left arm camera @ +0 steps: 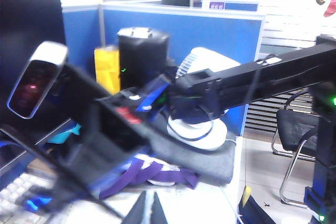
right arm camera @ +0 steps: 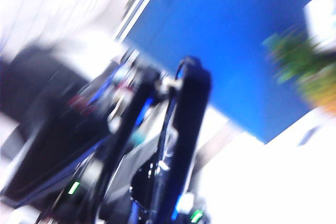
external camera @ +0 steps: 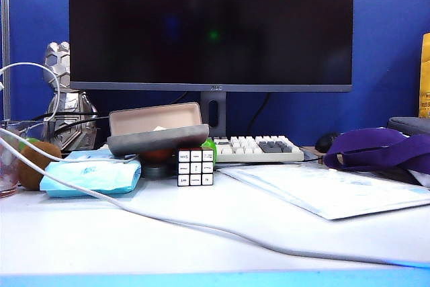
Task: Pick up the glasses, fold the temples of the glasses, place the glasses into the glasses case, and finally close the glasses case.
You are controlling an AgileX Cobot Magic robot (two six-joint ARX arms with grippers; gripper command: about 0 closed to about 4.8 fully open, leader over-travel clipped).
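The glasses case (external camera: 158,132) lies open behind the puzzle cube, its beige lining facing up and something small and white inside. Neither arm shows in the exterior view. My left gripper (left arm camera: 148,211) hangs above the white desk with its two dark fingertips together and nothing between them. My right arm (left arm camera: 105,124) crosses in front of it, blurred. In the right wrist view a black rounded loop, seemingly the rim of the glasses (right arm camera: 186,108), rises from my right gripper (right arm camera: 157,213); heavy blur hides the fingers and the temples.
A black-and-white puzzle cube (external camera: 195,167) stands mid-desk, a light-blue tissue pack (external camera: 91,174) left of it. A keyboard (external camera: 259,148) sits under the monitor (external camera: 211,25). A purple strap (external camera: 376,149) and a plastic sheet (external camera: 329,189) lie at right. A white cable (external camera: 168,223) runs across the front.
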